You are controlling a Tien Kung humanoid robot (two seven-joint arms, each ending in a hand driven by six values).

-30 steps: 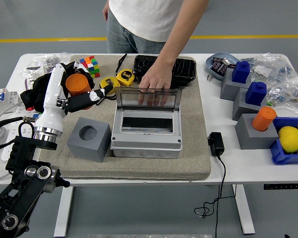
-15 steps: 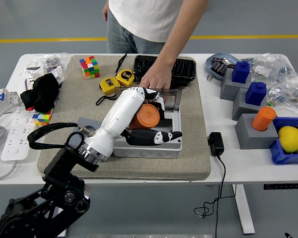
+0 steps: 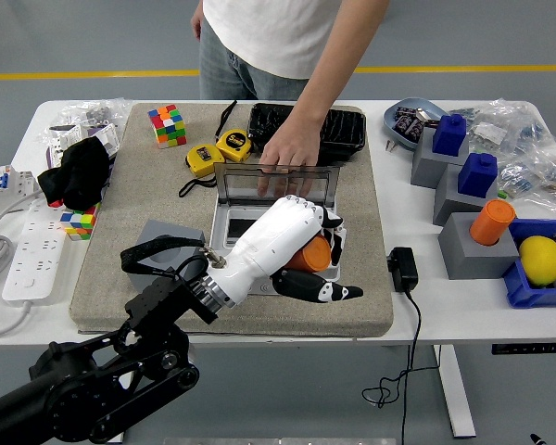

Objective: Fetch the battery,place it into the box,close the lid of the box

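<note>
The battery [image 3: 309, 256] is an orange cylinder, held under the palm of my left hand [image 3: 326, 261], whose black fingers [image 3: 321, 290] curl around it. Hand and battery hang over the right part of the open grey box [image 3: 230, 225] at the mat's middle, with the battery low at the box's opening. The box's clear lid [image 3: 259, 182] stands upright at the back. A person's hand [image 3: 291, 148] rests on the lid's top edge, holding it up. My white forearm hides most of the box's inside and front.
A grey cube [image 3: 154, 236] sits left of the box, partly behind my arm. Behind are a Rubik's cube [image 3: 167, 125], yellow tape measures [image 3: 218, 148] and a black tray [image 3: 338, 128]. A black adapter [image 3: 403, 269] lies right; grey blocks [image 3: 468, 246] and a blue bin [image 3: 537, 278] stand far right.
My left hand has carried the orange battery from the mat's left side across to the box, then lower and rightward into its opening. The person's hand stays on the lid.
</note>
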